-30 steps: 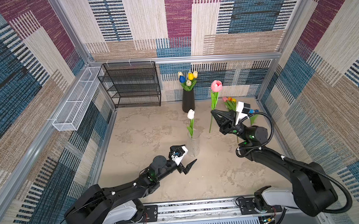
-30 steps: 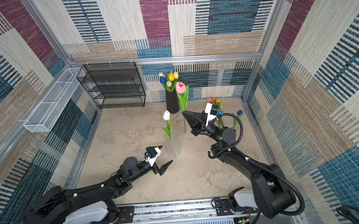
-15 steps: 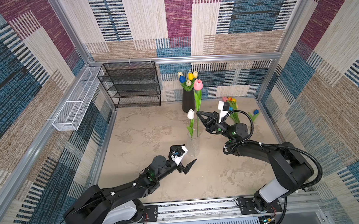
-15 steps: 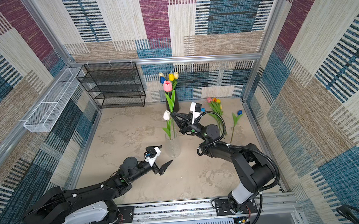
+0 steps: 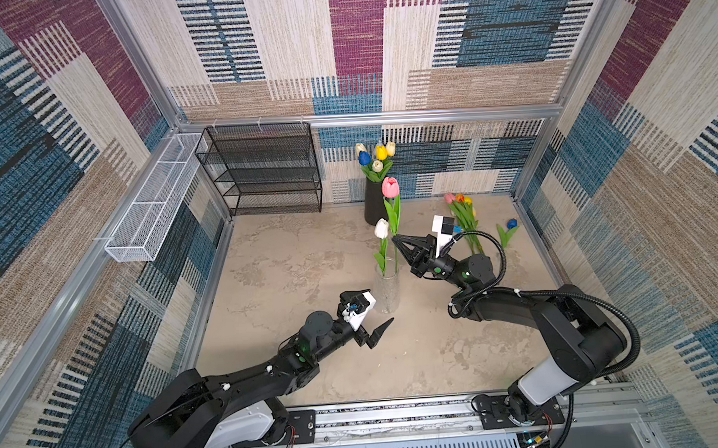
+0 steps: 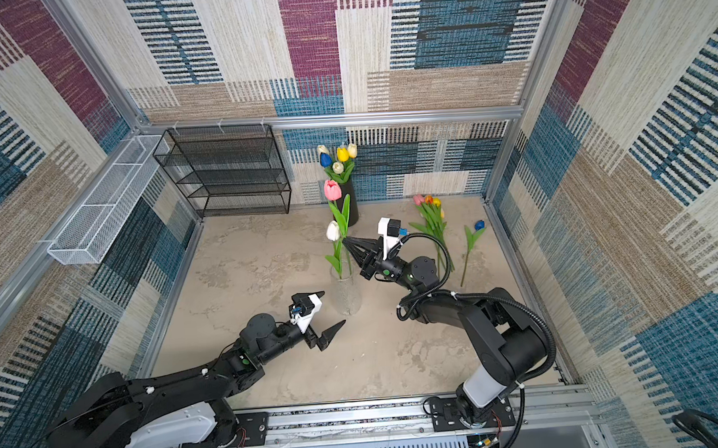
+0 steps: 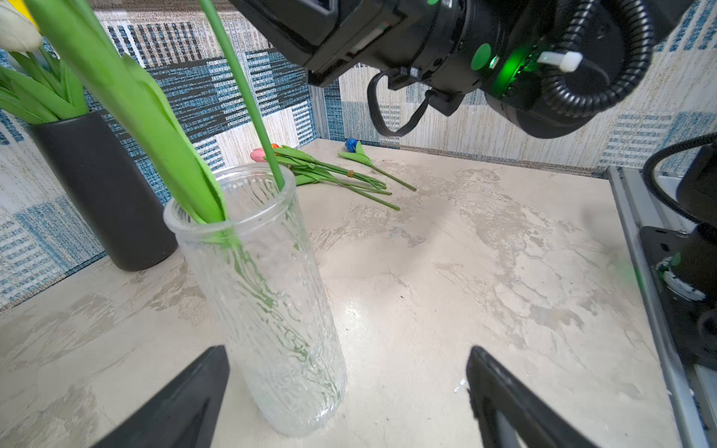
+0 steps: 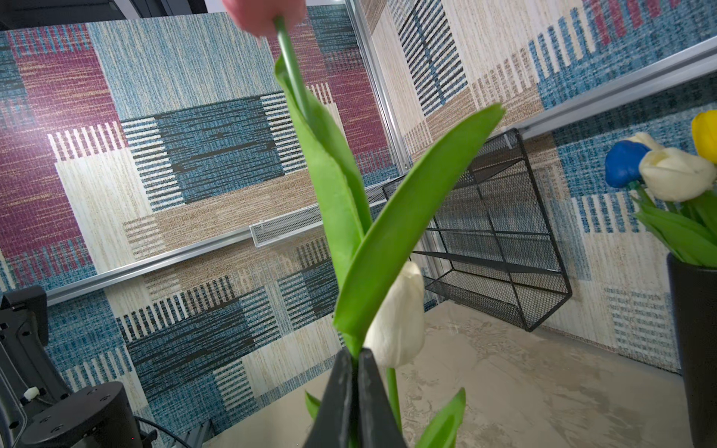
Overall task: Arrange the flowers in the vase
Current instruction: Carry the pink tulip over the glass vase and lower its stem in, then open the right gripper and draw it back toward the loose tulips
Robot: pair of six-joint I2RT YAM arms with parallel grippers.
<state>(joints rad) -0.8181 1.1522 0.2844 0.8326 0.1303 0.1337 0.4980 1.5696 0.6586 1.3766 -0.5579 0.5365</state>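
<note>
A clear ribbed glass vase (image 5: 387,288) (image 6: 345,292) (image 7: 267,271) stands mid-table with a white tulip (image 5: 381,228) (image 6: 332,230) (image 8: 399,318) in it. My right gripper (image 5: 395,239) (image 6: 345,240) (image 8: 353,351) is above the rim, shut on the stem of a pink tulip (image 5: 390,187) (image 6: 332,189). That stem (image 7: 248,97) runs down into the vase mouth. My left gripper (image 5: 369,307) (image 6: 332,307) (image 7: 345,355) sits low in front of the vase base, open, holding nothing. More flowers lie at the back right: a tied bunch (image 5: 463,216) (image 6: 432,217) and one blue tulip (image 5: 509,229) (image 6: 474,232).
A black vase (image 5: 375,203) (image 6: 351,208) with several tulips stands against the back wall, just behind the glass one. A black wire shelf (image 5: 263,171) fills the back left corner. A white mesh basket (image 5: 152,200) hangs on the left wall.
My right gripper has carried the pink tulip leftward from the right side to over the glass vase and lowered its stem in. The left arm has stayed still.
</note>
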